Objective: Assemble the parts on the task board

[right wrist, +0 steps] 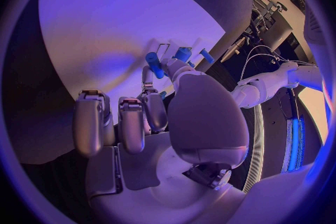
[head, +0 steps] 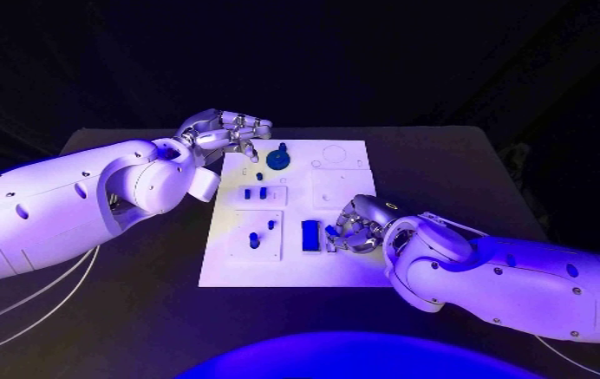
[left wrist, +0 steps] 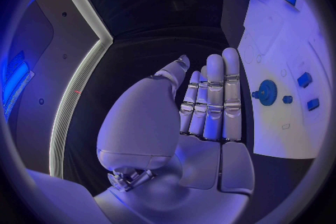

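task board [head: 238, 266]: mid-table, blue parts [head: 310, 235] on it
right hand [head: 354, 225]: fingers curled at board's right edge; grasp unclear
left hand [left wrist: 206, 103]: flat, holding nothing, beside blue gear [head: 277, 157]
tip: confirm grasp before lifting; align with slot

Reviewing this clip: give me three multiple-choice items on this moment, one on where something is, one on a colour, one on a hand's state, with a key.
1. Where is the round gear on the task board?
A. near the far edge, close to the left hand
B. at the near right corner
C. off the board, on the table

2. What colour is the bar-shaped part beside the right hand?
A. red
B. blue
C. yellow

3. How is the left hand?
A. holding the gear
B. clenched into a fist
C. open, fingers stretched out, holding nothing

Key: 1 A, the head view shows the gear by the far edge, next to the left hand's fingers. 2 B, the bar shows blue on the white board. 3 C, the left wrist view shows straight fingers and a bare palm.
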